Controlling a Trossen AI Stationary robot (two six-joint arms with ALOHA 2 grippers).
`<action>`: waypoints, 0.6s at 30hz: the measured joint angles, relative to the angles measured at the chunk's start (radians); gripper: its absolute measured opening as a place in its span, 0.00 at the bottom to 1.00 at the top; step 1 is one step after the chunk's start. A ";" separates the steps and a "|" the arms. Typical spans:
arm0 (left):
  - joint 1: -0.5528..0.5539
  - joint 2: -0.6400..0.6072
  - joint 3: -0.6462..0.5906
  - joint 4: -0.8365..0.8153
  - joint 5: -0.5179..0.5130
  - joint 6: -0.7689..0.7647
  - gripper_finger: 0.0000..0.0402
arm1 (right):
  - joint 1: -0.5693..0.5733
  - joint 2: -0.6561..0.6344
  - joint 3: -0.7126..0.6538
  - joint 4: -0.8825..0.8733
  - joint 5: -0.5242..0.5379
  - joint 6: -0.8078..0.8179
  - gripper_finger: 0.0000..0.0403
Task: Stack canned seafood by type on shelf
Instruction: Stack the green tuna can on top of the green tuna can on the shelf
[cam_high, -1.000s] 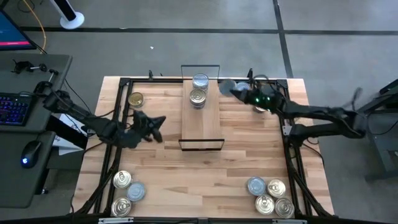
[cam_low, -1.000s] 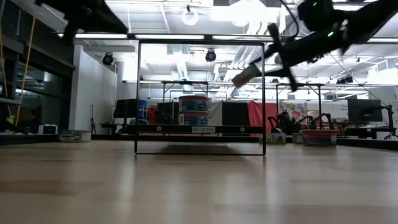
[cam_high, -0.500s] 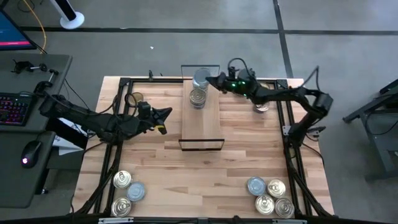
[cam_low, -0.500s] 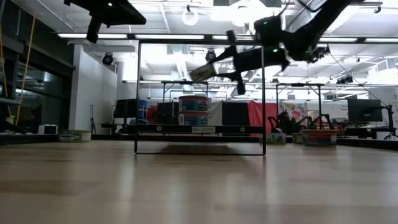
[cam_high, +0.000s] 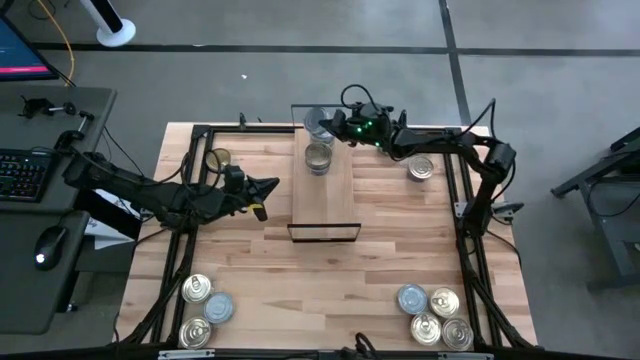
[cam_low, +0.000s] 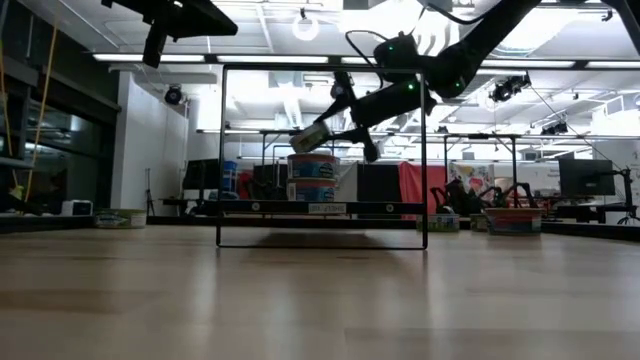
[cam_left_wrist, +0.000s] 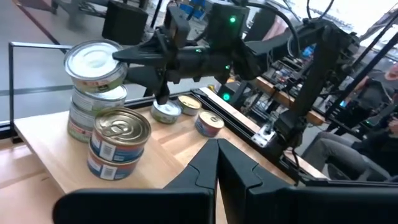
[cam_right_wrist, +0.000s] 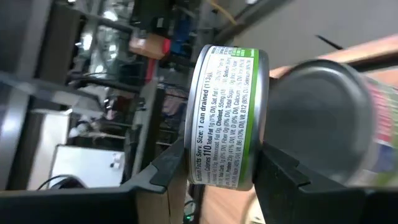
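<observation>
The right gripper (cam_high: 322, 126) is clamped on a tin (cam_right_wrist: 227, 118), held just above the silver-topped stack (cam_left_wrist: 93, 93) at the shelf's (cam_high: 325, 190) twelve-o'clock end. A gold-topped stack (cam_high: 318, 157) stands beside it toward six o'clock. The left gripper (cam_high: 268, 188), fingers closed and empty, hangs at the shelf's nine o'clock.
</observation>
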 joint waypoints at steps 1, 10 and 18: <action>0.000 0.000 0.000 0.000 0.000 0.000 0.00 | 0.000 0.000 0.000 -0.013 0.008 0.002 0.33; 0.000 0.000 0.000 -0.001 0.000 0.026 0.00 | 0.001 0.000 0.001 -0.028 0.034 0.002 0.33; 0.001 0.000 0.000 -0.001 0.000 0.026 0.00 | 0.001 0.000 0.002 -0.043 0.016 0.035 0.33</action>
